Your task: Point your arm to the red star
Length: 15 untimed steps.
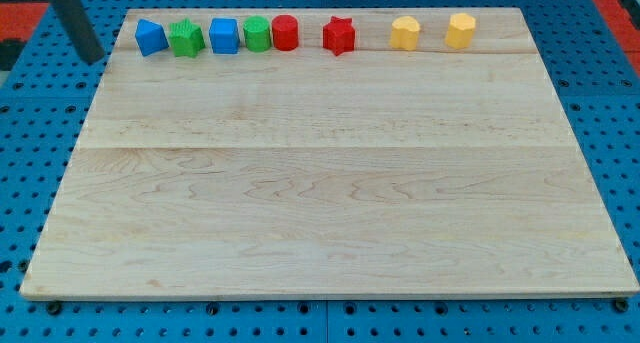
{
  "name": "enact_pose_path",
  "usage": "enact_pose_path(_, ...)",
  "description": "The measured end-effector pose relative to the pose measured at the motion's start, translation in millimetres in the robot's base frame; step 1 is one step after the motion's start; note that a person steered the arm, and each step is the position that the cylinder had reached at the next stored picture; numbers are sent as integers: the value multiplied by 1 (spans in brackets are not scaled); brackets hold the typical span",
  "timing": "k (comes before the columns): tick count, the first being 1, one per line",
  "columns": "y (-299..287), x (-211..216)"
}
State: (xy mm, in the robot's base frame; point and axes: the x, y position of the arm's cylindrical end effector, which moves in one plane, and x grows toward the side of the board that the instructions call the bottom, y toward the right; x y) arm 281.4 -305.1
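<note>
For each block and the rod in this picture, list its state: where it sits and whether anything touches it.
blue block: row's left end
green star: between both blue neighbours
blue cube
green cylinder: touching red cylinder
red star: alone, untouched
yellow blocks: apart
my tip: off-board, view's left

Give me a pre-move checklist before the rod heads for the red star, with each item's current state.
1. Red star in view, in the row along the view's top: ok.
2. My tip located, off the board at the view's top left: ok.
3. Tip already at the star: not ok, it lies left of the whole row.
4. Straight path along the row: not ok; blue block, green star, blue cube, green block and red cylinder stand between.
5. Approach from below the row: ok.
6. Star apart from the red cylinder: ok.
</note>
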Motion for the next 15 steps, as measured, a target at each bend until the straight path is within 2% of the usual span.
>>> enact_pose_path(1, 14, -24)
enact_pose_path(2, 25, -83)
enact_pose_path(4, 69, -89)
enact_pose_path(5, 125, -86)
enact_pose_path(10, 134, -88)
enact_pose_path(11, 151, -85)
enact_pose_path(12, 220, -85)
enact_pose_path(13, 250, -88)
enact_pose_path(15, 358, -81)
